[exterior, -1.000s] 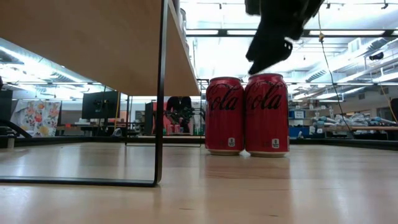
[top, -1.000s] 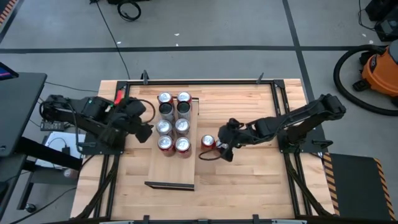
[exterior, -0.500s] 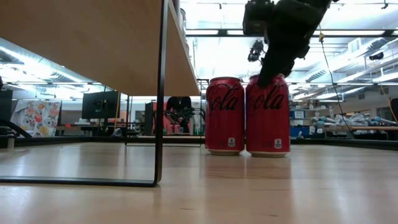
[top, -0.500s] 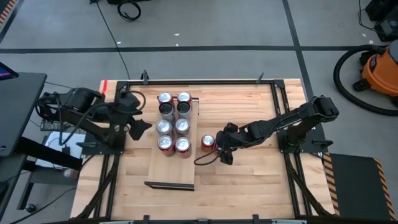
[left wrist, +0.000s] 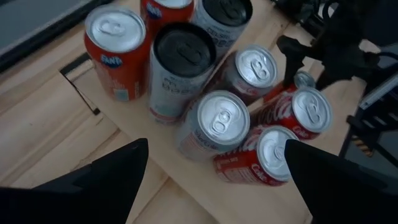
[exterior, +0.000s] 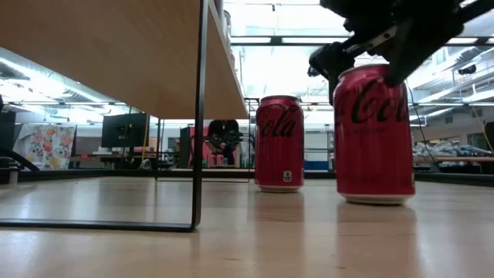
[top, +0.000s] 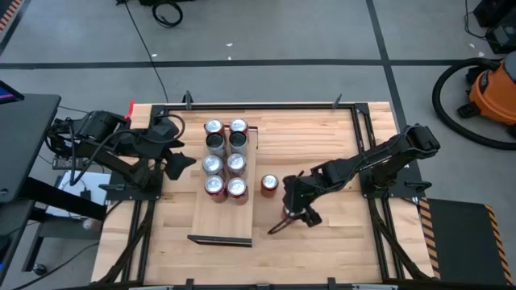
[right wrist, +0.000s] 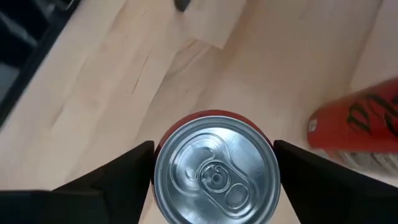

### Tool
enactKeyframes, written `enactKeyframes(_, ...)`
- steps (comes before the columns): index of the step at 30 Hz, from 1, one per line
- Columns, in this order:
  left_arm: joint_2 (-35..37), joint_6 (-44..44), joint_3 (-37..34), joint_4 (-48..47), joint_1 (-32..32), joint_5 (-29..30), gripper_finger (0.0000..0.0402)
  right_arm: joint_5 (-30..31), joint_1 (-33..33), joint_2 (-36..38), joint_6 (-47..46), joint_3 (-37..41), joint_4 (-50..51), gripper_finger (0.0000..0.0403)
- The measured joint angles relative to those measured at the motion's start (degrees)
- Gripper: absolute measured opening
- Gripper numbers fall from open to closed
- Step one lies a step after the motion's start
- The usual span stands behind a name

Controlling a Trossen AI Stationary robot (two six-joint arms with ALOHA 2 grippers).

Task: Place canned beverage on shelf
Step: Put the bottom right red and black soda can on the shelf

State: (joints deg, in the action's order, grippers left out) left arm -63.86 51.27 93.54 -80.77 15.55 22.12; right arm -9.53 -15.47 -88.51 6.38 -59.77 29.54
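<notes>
Coca-Cola script on red can (exterior: 373,133) between right hand (right wrist: 214,163) fingers.

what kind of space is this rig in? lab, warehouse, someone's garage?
Most likely a robotics lab or workshop. The low view shows a large open room with workbenches and monitors under exposed ceiling beams and strip lights. From above, a grey concrete floor and an orange shop vacuum beside the table.

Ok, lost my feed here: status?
Right gripper shut on cola can, can standing on table. Left gripper open, waiting beside shelf. Second cola can stands between held can and shelf.
</notes>
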Motion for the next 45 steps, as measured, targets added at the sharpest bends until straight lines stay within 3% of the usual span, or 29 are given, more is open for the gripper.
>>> enactKeyframes(6,0.00,0.00,0.00,-0.02,0.06,-3.00,0.0389,0.68,-2.31,-0.04,3.86,0.00,-0.11,0.0338)
enactKeyframes(16,-0.02,0.00,0.00,0.02,0.07,-5.39,0.0389,6.98,-3.99,-0.04,0.10,-0.94,-0.16,0.0351)
enactKeyframes(32,-0.04,-1.07,0.00,0.29,0.06,-5.98,0.0389,8.39,-3.95,0.00,-2.31,-7.69,3.39,0.0354)
enactKeyframes(45,-0.04,-1.06,0.00,0.89,0.07,-6.05,0.0389,8.49,-4.40,0.02,-4.94,-8.81,5.90,0.0355)
